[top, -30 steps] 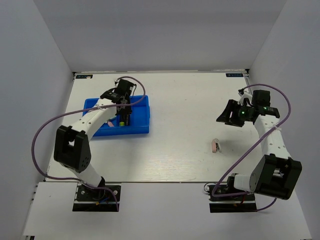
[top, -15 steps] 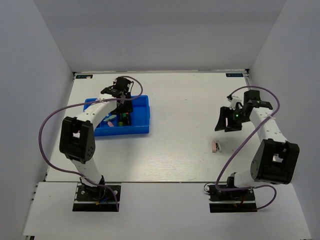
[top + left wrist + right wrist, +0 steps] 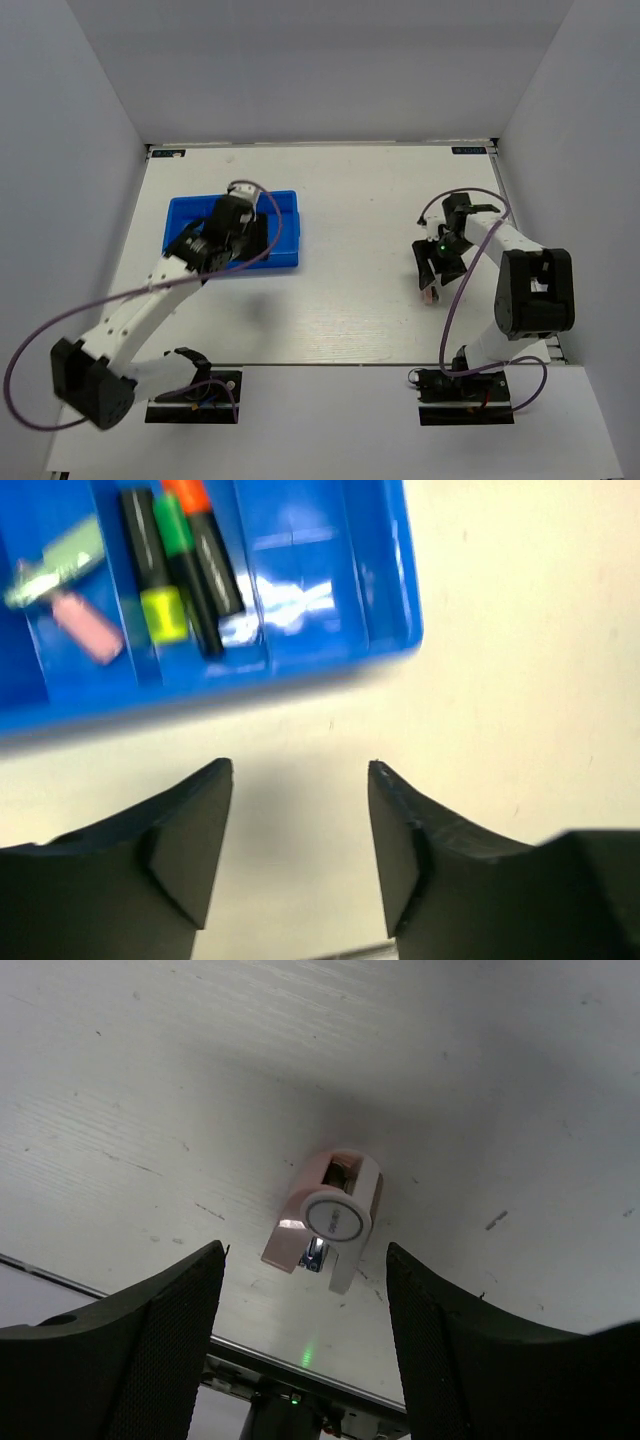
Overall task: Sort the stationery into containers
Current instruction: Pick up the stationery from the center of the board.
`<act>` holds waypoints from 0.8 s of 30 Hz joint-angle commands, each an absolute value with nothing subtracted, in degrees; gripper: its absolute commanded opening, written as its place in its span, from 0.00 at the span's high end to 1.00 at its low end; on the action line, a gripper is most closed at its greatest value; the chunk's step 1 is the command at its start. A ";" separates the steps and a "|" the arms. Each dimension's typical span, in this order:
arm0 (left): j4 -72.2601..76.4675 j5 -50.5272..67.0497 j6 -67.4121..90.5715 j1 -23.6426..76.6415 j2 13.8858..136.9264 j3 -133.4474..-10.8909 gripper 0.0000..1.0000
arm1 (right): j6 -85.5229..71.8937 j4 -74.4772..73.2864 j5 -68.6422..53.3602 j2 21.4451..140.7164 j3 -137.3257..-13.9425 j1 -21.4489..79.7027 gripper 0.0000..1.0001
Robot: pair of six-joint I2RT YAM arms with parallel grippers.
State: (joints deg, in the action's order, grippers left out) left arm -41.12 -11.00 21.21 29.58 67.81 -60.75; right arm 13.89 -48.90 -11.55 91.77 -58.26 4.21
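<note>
Left arm: your left tool [image 3: 300, 765] has its fingers apart, with nothing held. Only bare white tabletop [image 3: 500, 730] shows in the gap.

Just ahead of the fingertips lies the shallow rectangular blue plastic tray [image 3: 395, 590]. Its edge runs across in front of the tool, and one corner sits ahead and to the right.

Tray contents, ahead and left of the tool:
- The black highlighter with a yellow cap [image 3: 160, 610], the black highlighter with a green cap [image 3: 175, 525] and the black highlighter with an orange cap [image 3: 190, 495] lie side by side. They appear to share one compartment.
- Further left, the pastel pink stick [image 3: 88, 632] and the mint stick [image 3: 60, 562] lie together. You cannot make out the divider lines there because of blur.

Right arm: your right tool [image 3: 303, 1250] is also spread wide and clamps nothing. A small pale pink and white plastic piece with a round white face [image 3: 335, 1218] lies on the tabletop in the gap between the fingers, touching neither. In the top view this tool stands over the piece, well apart from the tray. You cannot tell how high the fingertips are above the tabletop.
</note>
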 commanded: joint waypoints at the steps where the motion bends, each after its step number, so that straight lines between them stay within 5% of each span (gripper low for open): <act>1: -43.32 -10.63 22.06 31.19 60.57 -53.98 0.32 | 13.45 -47.11 -5.64 92.63 -58.27 7.29 0.31; 9: -48.78 -9.76 23.73 32.08 44.39 -45.18 0.26 | 11.25 -45.71 3.60 94.92 -57.31 11.69 0.29; 19: -51.76 -8.00 25.84 32.08 35.69 -41.49 0.26 | 9.93 -45.44 7.56 95.80 -54.49 14.06 0.58; 24: -52.65 -7.39 26.37 32.08 34.72 -41.48 0.26 | 9.93 -45.88 7.74 93.36 -55.10 15.11 0.64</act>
